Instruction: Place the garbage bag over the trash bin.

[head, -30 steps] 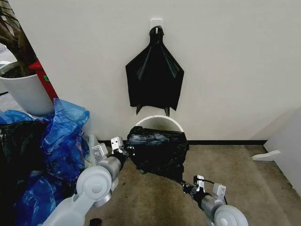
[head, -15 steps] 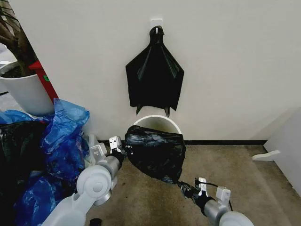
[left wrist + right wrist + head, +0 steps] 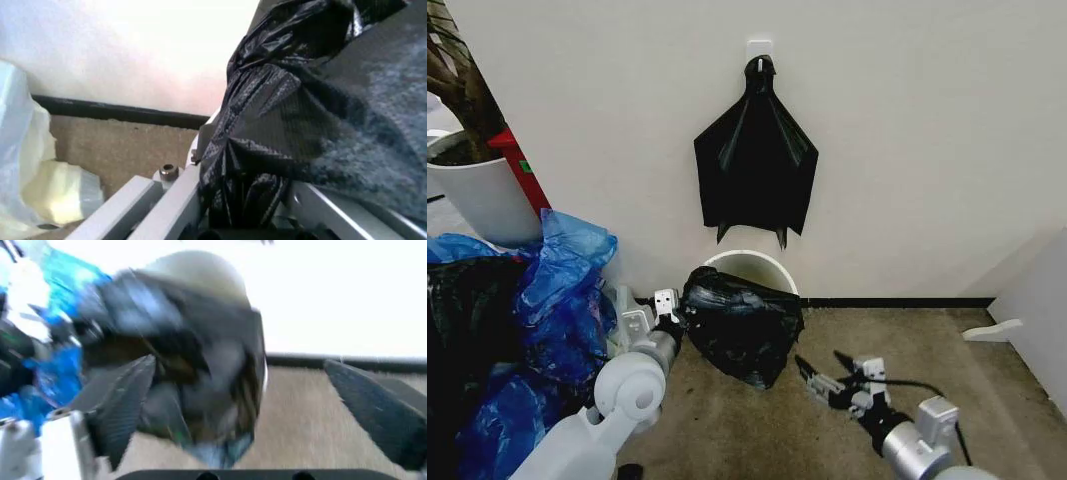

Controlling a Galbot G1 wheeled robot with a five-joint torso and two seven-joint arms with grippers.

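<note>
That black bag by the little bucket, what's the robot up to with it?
The robot is trying to get the garbage bag over the trash bin by the wall. The left gripper is shut on the bag's edge, holding it in front of the bin, whose rim is bare. The right gripper, jaws open, hangs beside the bag's lower end, holding nothing.

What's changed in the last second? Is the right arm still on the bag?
No. The right gripper has let go of the garbage bag and backed away, jaws open. The left gripper still pinches the bag's edge; the bag sagged lower in front of the trash bin. The bin shifted a little to the left.
</note>
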